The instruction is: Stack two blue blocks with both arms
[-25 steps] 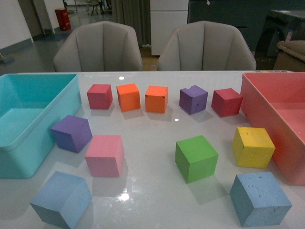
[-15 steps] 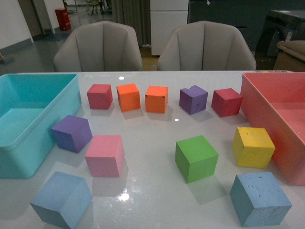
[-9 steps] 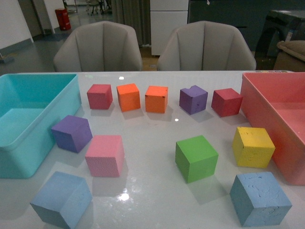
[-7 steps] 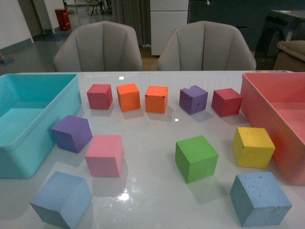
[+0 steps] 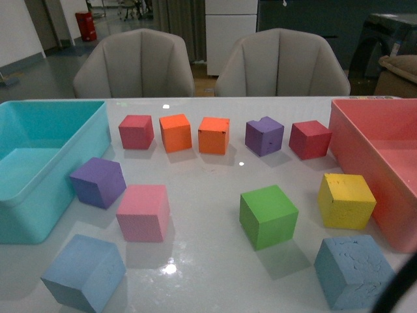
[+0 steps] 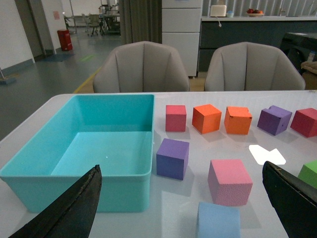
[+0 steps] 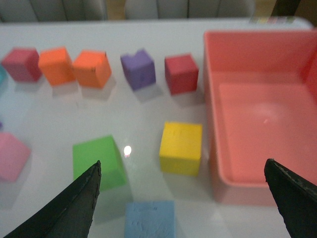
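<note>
Both stand spread: the left tool [image 6: 181, 168] has the left blue block [image 5: 83, 272] just ahead, the right tool [image 7: 183, 164] the right blue block [image 5: 355, 270].

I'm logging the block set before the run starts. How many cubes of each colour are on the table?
Blue cubes: 2
Red cubes: 2
Orange cubes: 2
Purple cubes: 2
Pink cube: 1
Green cube: 1
Yellow cube: 1
Total: 11 cubes
</note>
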### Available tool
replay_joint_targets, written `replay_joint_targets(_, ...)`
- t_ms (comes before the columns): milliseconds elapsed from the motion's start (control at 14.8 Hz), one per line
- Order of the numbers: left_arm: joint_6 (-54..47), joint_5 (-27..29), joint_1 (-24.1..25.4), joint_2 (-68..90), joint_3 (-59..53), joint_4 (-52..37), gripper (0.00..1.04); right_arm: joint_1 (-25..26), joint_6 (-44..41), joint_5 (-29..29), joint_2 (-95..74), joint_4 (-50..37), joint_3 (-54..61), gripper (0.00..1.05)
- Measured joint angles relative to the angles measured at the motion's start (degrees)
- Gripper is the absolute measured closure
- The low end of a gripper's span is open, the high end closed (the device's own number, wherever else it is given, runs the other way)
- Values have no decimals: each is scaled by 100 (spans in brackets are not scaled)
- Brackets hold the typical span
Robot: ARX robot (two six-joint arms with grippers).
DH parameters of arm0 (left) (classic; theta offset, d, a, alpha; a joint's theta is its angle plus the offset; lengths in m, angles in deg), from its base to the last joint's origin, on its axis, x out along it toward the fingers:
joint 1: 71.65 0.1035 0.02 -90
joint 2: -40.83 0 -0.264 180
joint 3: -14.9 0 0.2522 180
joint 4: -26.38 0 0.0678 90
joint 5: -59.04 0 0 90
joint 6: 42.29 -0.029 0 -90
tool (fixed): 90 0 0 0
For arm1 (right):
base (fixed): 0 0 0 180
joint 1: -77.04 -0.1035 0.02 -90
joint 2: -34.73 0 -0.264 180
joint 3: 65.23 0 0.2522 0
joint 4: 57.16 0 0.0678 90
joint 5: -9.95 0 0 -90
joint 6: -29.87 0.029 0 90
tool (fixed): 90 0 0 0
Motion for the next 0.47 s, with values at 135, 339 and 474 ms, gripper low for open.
replay_joint_targets(135,0,0,0,0,0,0,7,-350,177,57,-1416,310,-374,6)
replay_joint_targets(339,0,0,0,0,0,0,7,-562,310,7,-2734,269,-636,6)
replay_joint_targets(474,-2,0,0,0,0,0,7,-562,348,11,-3230,216,-745,6)
